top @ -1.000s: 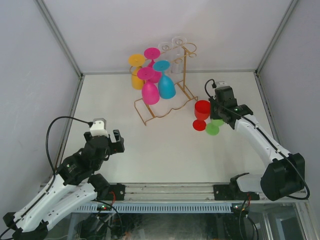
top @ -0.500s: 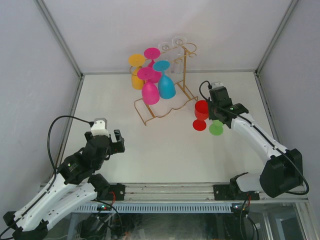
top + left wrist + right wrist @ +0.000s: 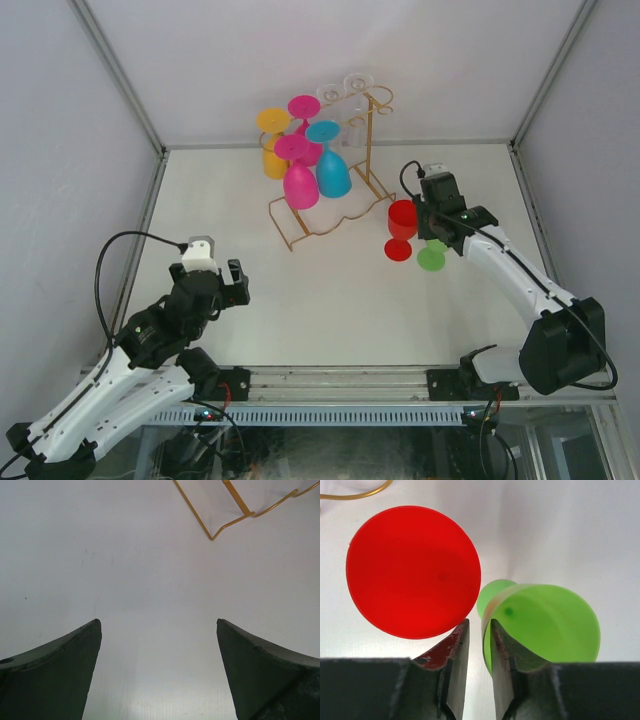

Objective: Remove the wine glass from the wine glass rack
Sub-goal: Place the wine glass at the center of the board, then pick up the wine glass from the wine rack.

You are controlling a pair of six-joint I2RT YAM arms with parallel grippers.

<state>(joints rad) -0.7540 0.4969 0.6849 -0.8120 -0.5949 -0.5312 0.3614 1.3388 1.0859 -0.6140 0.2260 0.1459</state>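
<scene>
The gold wire wine glass rack (image 3: 369,140) stands at the back centre, and its base corner (image 3: 212,537) shows in the left wrist view. Yellow (image 3: 272,150), pink (image 3: 300,182), blue (image 3: 333,172) and clear (image 3: 352,98) wine glasses hang on it upside down. A red wine glass (image 3: 403,222) and a green wine glass (image 3: 432,258) stand upright on the table to the rack's right. My right gripper (image 3: 479,622) is open a little. One finger is inside the green glass (image 3: 555,620) against its wall, the other outside, just off the rim, beside the red glass (image 3: 412,570). My left gripper (image 3: 157,622) is wide open over bare table.
White walls enclose the table on three sides, with metal frame posts (image 3: 120,85) at the corners. The rack's base loop (image 3: 355,496) lies just beyond the red glass. The left arm (image 3: 160,335) sits at the near left, far from the glasses.
My right gripper shifted slightly with the green glass, then its jaws parted from shut on the rim to a narrow gap. The left arm has not moved.
</scene>
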